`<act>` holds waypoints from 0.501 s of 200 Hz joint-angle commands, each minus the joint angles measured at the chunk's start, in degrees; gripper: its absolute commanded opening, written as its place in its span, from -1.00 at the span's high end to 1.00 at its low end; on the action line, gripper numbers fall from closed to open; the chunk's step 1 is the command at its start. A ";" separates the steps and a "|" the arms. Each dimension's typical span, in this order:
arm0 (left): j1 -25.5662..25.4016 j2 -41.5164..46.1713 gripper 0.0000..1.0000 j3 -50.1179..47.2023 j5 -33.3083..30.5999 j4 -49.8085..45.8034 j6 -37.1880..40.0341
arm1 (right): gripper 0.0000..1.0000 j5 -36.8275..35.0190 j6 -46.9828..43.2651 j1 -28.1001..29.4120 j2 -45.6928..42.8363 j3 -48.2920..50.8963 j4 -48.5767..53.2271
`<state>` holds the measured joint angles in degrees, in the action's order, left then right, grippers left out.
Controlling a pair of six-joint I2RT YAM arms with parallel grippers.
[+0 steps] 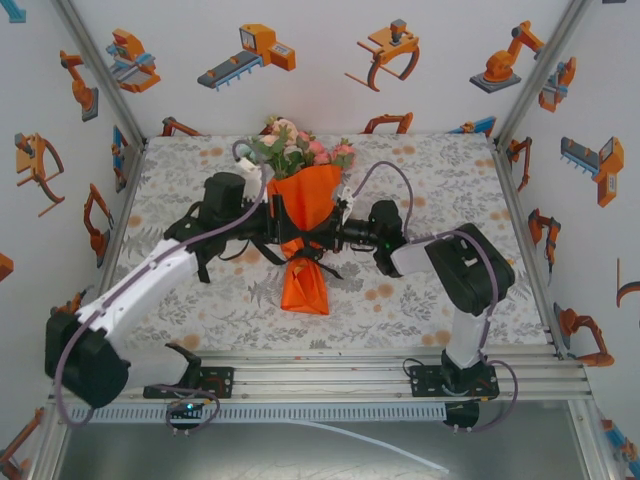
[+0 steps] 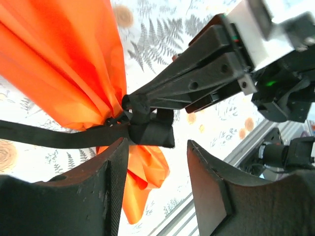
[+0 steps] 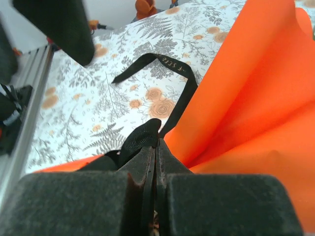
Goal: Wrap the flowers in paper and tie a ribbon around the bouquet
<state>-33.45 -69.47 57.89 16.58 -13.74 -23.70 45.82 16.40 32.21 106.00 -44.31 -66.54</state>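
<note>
The bouquet lies mid-table, its pink and white flowers [image 1: 296,146] topping a cone of orange paper [image 1: 304,198] pinched to a narrow waist. Black ribbon [image 2: 49,135] circles that waist and bunches into a knot [image 2: 149,132]. My right gripper [image 3: 157,142] is shut on the ribbon at the knot, and it reaches in from the right as dark tapered fingers [image 2: 197,81]. A loose lettered ribbon loop [image 3: 180,101] lies past it beside the paper [image 3: 261,98]. My left gripper [image 2: 156,143] stands open above and to the left of the knot, holding nothing, left finger [image 2: 116,182] in the air over the paper.
The floral tablecloth [image 1: 430,180] spreads on both sides of the bouquet. An aluminium rail [image 1: 330,365] runs along the near edge with both arm bases on it. White walls with orange robot prints [image 1: 250,50] close in the back and sides.
</note>
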 commanded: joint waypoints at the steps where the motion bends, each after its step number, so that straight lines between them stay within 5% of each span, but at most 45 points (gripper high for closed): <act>1: -2.90 5.19 0.13 -4.27 -7.07 1.68 -4.15 | 1.00 -11.20 7.69 3.36 -5.23 1.25 2.08; 49: -12.16 10.28 0.42 -10.45 -22.81 2.47 -19.92 | 1.00 -26.61 9.80 9.02 -12.24 -0.75 23.89; 100: -18.01 5.62 0.44 -7.31 -30.11 -1.44 -18.43 | 1.00 -28.76 12.64 9.98 -12.90 -4.17 36.11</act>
<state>-49.65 -61.78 47.79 -7.88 -13.30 -40.82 20.80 26.74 41.78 93.84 -45.50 -38.70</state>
